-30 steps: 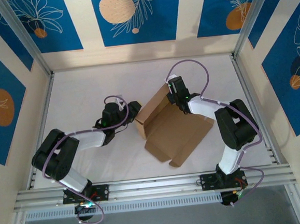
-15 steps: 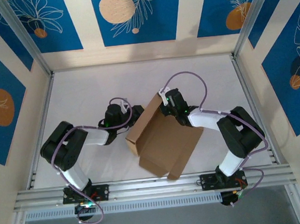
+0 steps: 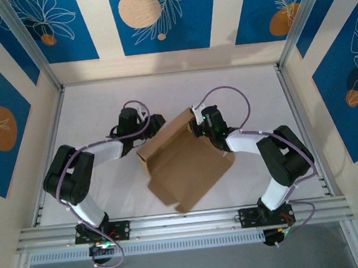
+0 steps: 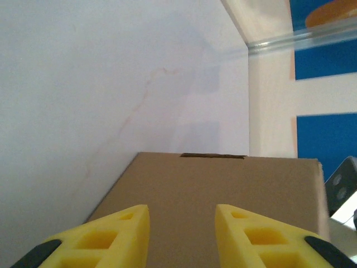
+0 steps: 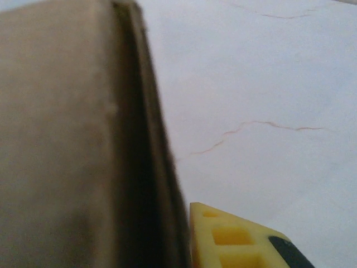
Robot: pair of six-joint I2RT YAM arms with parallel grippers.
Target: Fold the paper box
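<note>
The paper box is a brown cardboard sheet, partly folded, lying askew mid-table with one wall raised along its far left side. My right gripper is at the box's far edge, shut on a raised panel. In the right wrist view that panel sits against the one yellow finger that shows; the other finger is hidden behind it. My left gripper is at the box's far left corner, open. Its yellow fingers are in front of a flat cardboard panel with a slit.
The white tabletop is bounded by aluminium rails at the left, the right and the front. Patterned blue walls stand beyond them.
The box has slid left and toward the front edge, turning as it went, with my right gripper holding its far edge. My left gripper has moved back along the box's far left corner.
</note>
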